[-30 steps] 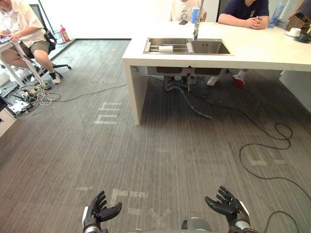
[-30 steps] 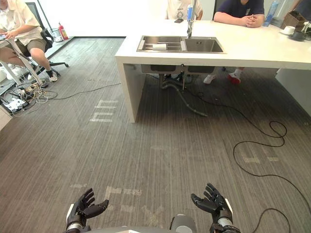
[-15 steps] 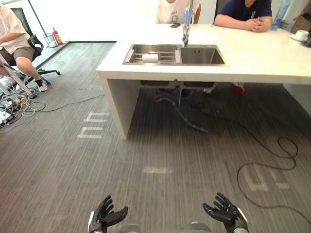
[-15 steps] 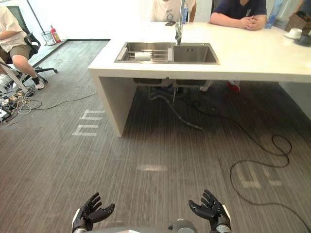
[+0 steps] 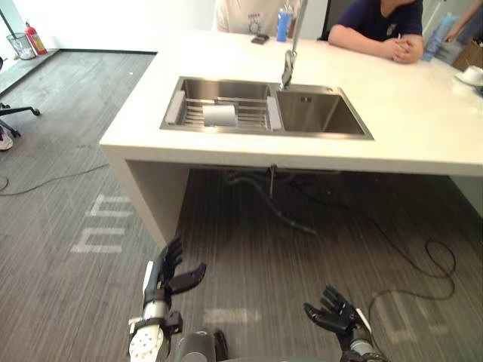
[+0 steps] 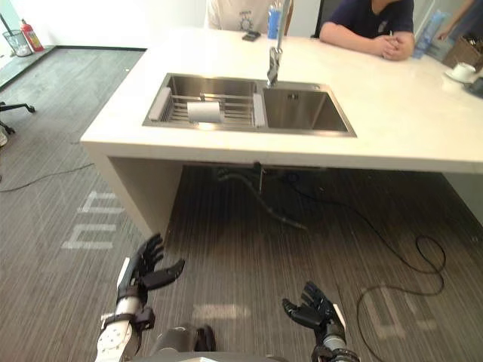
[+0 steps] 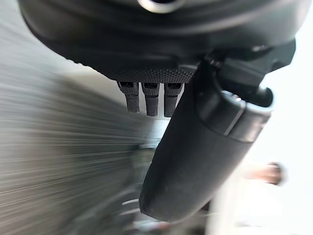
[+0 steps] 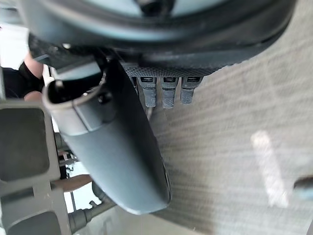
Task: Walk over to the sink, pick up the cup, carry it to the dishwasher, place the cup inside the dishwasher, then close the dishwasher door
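The step in hand is the walk-up to the sink (image 5: 313, 113), and it looks nearly done: the white counter (image 5: 423, 128) stands close ahead. To finish it well, the robot should stop square to the counter's near edge, opposite the left basin, close enough for an arm to clear the rim without leaning.

The cup (image 5: 219, 115) lies on its side on the wire rack (image 5: 253, 115) in that basin, toward the counter's left end. Its round wall faces up, so a grasp from above across the barrel seems safest, and the left hand is the nearer one. The reach should stay clear of the tall faucet (image 5: 289, 56) at the sink's far rim, between the basins.

The left hand (image 5: 172, 273) and right hand (image 5: 332, 313) are out over the floor (image 5: 68, 166), short of the counter's near edge. Their fingers are spread and loose, and they carry nothing.

The cup is a plain white cylinder, smooth and probably slippery, and likely to roll on the thin metal bars. The basins are brushed steel with squared corners. The counter is a pale matte slab, and the floor is grey with fine stripes.
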